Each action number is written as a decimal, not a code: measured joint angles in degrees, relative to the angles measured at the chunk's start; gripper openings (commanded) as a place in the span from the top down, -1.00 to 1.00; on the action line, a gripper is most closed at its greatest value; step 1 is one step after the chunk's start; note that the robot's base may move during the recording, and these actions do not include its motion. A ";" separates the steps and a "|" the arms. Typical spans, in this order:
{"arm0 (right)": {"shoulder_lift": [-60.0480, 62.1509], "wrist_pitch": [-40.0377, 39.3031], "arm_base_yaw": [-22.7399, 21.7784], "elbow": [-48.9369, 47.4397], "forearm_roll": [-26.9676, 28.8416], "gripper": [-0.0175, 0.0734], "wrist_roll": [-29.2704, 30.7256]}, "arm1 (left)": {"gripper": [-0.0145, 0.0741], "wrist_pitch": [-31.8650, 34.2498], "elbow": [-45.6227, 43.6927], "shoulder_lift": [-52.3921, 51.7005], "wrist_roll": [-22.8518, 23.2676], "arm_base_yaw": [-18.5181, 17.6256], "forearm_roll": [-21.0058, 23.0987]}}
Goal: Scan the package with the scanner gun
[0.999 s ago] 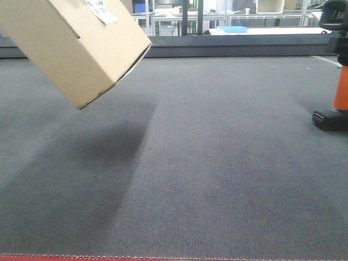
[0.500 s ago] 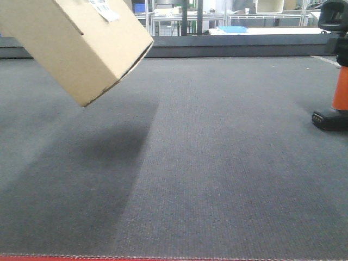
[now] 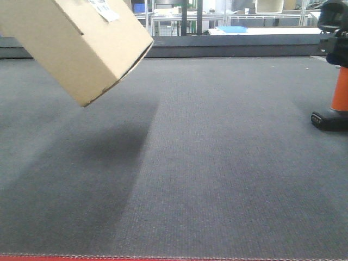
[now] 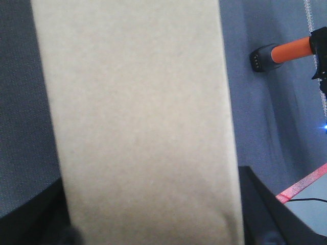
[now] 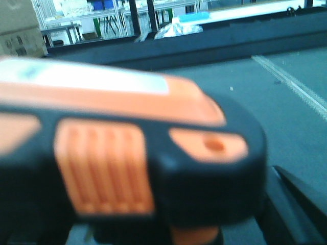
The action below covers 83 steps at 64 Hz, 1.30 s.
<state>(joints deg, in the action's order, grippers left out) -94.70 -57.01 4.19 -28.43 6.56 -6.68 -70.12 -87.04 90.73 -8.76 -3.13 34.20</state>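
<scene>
Where the front view cuts it off at the upper left, the box (image 3: 81, 43) hangs tilted above the grey mat (image 3: 217, 163), clear of it, one lower corner pointing down and a soft shadow lying on the mat beneath it. A white label (image 3: 103, 8) shows on the box's upper face at the top edge of the frame. From the left wrist camera the box (image 4: 138, 122) is a plain tan face filling the middle of the picture; the left gripper is not plainly seen there, only dark shapes at the bottom corners, so I cannot tell how its jaws stand.

Well to the right of the box, the scanner (image 3: 334, 70) stands upright at the right edge, its black base on the mat, orange handle rising to a black head. In the left wrist view the scanner (image 4: 286, 51) lies beyond the box's right side. The right wrist camera is filled by the blurred scanner (image 5: 127, 158) head; the right gripper's state cannot be told.
</scene>
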 measured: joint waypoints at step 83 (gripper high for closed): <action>35.75 55.49 0.00 0.00 -0.20 -0.62 0.00 | 0.92 -0.31 -10.55 12.26 8.76 -1.71 -39.71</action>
<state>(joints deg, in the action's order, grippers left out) -58.95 -1.52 4.19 -28.43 6.36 -6.68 -70.44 -97.60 102.99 0.00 -4.84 -5.51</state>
